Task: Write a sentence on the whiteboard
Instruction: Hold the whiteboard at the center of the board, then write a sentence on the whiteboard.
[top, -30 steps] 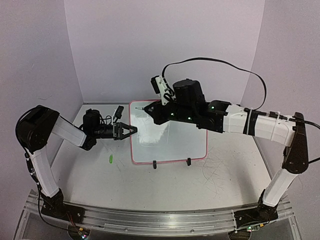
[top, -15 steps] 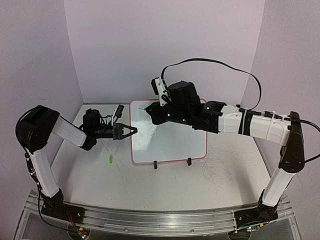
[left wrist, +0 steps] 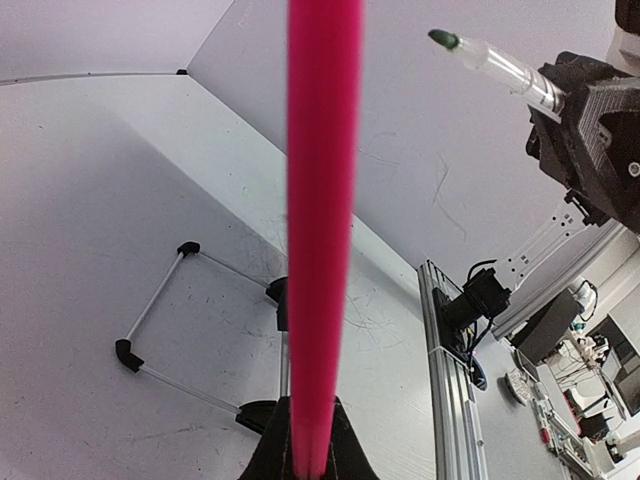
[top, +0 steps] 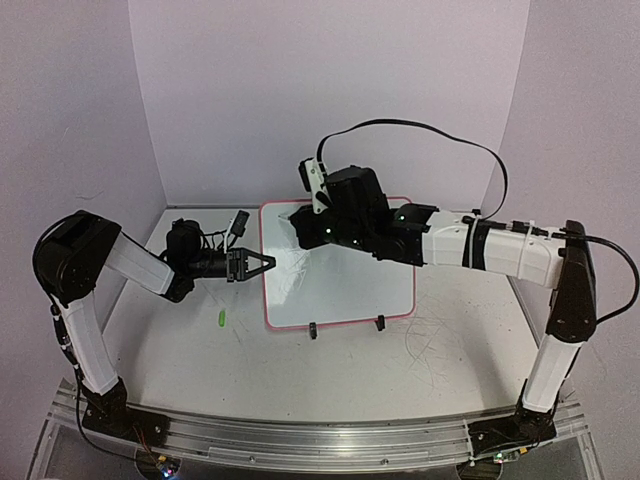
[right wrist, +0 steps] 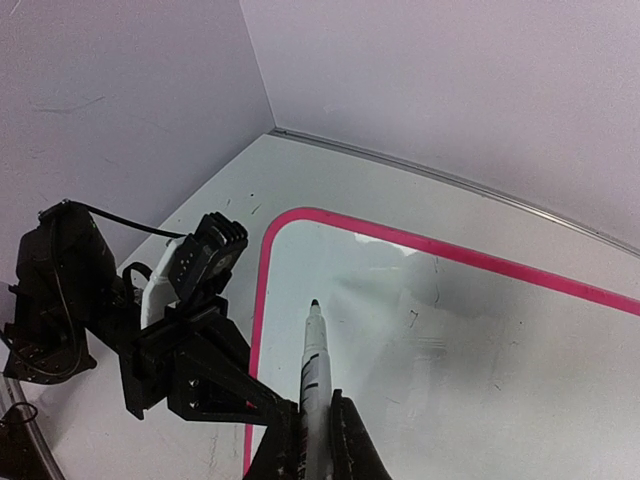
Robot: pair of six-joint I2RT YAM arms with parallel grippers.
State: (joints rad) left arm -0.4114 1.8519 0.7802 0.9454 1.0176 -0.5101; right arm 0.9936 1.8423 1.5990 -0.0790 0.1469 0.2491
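Note:
The whiteboard [top: 350,285] lies mid-table, glossy white with a pink rim, two black clip feet on its near edge. My left gripper [top: 267,262] is shut on the board's left rim, which runs as a pink strip [left wrist: 320,200] up from between the jaws [left wrist: 310,445]. My right gripper [top: 308,228] is shut on a white marker [right wrist: 313,365]. The marker's dark green tip [right wrist: 314,304] points at the board's upper-left corner and stands a little off its face [left wrist: 443,38]. No sentence is in view on the board [right wrist: 470,350].
A small green cap [top: 219,319] lies on the table left of the board's near corner. Grey scribble scratches [top: 430,340] mark the tabletop at the right. Purple walls enclose the back and sides. Behind the board, its wire stand with black feet [left wrist: 188,248] rests on the table.
My left gripper has shut on the board's left rim. The right arm has lowered the marker a little and turned it slightly.

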